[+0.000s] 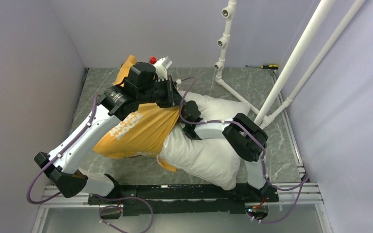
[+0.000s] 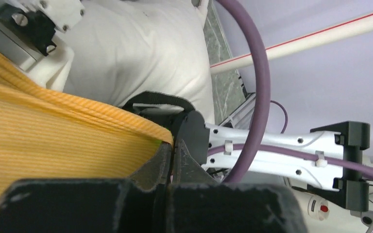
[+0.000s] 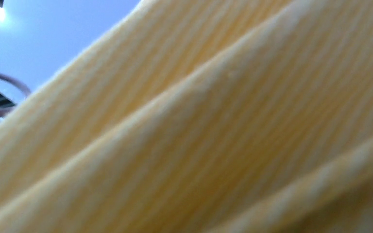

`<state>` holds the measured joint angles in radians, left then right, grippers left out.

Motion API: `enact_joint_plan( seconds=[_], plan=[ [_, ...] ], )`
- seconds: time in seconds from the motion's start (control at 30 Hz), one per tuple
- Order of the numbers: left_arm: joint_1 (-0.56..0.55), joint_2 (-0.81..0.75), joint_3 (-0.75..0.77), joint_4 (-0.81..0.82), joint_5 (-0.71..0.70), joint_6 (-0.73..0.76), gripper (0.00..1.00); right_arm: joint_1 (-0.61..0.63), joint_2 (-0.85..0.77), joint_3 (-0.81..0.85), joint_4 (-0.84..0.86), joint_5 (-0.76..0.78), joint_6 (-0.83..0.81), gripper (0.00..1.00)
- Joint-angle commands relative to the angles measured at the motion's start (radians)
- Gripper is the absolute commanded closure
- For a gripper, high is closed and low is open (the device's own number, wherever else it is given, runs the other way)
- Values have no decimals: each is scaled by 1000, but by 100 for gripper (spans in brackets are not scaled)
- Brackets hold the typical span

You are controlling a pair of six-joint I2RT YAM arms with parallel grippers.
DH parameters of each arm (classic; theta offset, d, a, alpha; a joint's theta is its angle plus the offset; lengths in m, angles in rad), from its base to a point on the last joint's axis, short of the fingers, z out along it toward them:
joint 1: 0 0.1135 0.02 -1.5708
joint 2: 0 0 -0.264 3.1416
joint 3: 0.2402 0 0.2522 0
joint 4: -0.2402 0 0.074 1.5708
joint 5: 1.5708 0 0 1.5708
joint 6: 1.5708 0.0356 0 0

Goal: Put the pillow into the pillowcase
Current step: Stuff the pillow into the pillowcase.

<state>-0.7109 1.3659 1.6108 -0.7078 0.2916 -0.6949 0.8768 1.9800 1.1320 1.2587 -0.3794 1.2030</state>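
Orange-yellow ribbed fabric pillowcase (image 1: pixel 141 128) pinched at hem by left gripper (image 2: pixel 174 141), presumably to keep mouth open over plump white pillow (image 1: pixel 209 155); right gripper (image 1: pixel 187 120) closure hidden by fabric, impossible to tell.

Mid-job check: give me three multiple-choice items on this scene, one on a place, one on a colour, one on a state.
1. Where on the table does the screwdriver lie? A near edge; B middle; C far edge.
2. The pillowcase is: A blue; B orange-yellow; C green.
3. The left hand is: A shut on the pillowcase's edge; B wide open; C shut on nothing.
Answers: C, it lies at the far rim; B, orange-yellow fabric shows in every view; A, its fingers pinch the fabric edge.
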Motion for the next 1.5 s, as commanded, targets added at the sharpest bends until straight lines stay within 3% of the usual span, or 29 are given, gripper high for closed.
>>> enact_joint_plan(
  seconds=[0.0, 0.27, 0.37, 0.43, 0.53, 0.63, 0.73, 1.03, 1.17, 1.3, 1.47],
  plan=[
    [-132, -10, 134, 467, 316, -166, 100, 95, 101, 85, -308, 169, -87, 78],
    [-165, 48, 181, 398, 311, -116, 100, 82, 47, 262, -565, 336, -187, 76],
    [-164, -7, 130, 279, 197, -45, 100, 23, 56, 284, -611, 282, -150, 72],
    [-158, -67, 73, 175, 62, -3, 100, -8, 53, 223, -593, 218, -121, 61],
    [-108, -153, -40, 67, -70, 18, 100, -31, -30, 76, -621, 181, -131, 35],
    [-37, -236, -178, 77, -78, 21, 100, -33, -152, -23, -740, 165, -207, 16],
    [35, -301, -284, 102, -49, 20, 100, -32, -281, -63, -927, 184, -273, 6],
    [96, -316, -282, 118, -36, 52, 100, -29, -608, -117, -1541, 376, -434, 0],
    [103, -303, -250, 118, -32, 66, 100, -27, -740, -131, -1676, 424, -476, 0],
    [105, -313, -244, 188, 38, 70, 100, -36, -872, -148, -1720, 360, -512, 0],
    [107, -321, -202, 213, 71, 70, 100, -41, -930, -110, -1931, 456, -512, 0]
  ],
)
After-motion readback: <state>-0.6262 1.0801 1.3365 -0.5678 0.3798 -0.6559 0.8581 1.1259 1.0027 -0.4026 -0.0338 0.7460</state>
